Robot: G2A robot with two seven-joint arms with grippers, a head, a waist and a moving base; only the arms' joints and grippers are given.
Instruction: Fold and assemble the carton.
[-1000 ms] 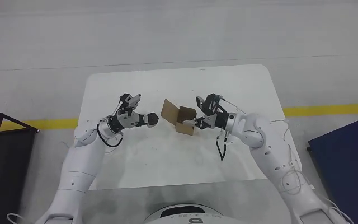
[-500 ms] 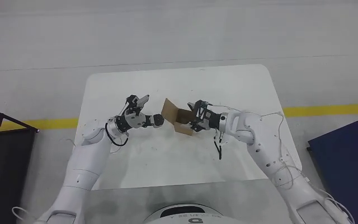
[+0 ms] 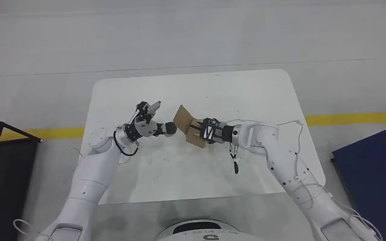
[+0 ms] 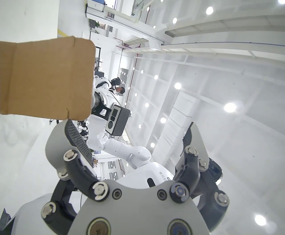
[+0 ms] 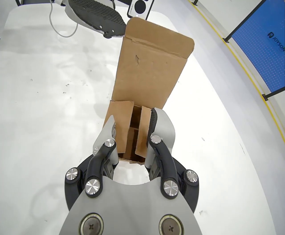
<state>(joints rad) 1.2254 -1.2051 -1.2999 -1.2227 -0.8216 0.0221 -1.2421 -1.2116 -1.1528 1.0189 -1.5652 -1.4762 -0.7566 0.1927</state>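
Shows the carton (image 3: 194, 126) (image 5: 142, 93) of brown cardboard, part folded, with the white table (image 3: 120, 96) beneath it at about that table's middle; resting on it or lifted clear, cannot tell.

Lid flap (image 5: 155, 57) (image 4: 47, 75) open and slanting away from the carton's body, with a short tuck tab bent along a crease at its free end.

Two side flaps (image 5: 121, 124) turned inward over the carton's open end, a dark slot between them.

Right gripper (image 3: 205, 130) (image 5: 133, 115) at the carton's open end, fingers clamped on the two outer walls, one to each side.

Left gripper (image 3: 161, 117) (image 4: 129, 125) on the carton's opposite side, by the lid flap's free edge — fingers spread wide apart, holding nothing.

One ribbed pad (image 4: 78, 140) (image 5: 100, 17) of the left gripper right at a corner of the lid flap — touching or just apart, cannot tell.
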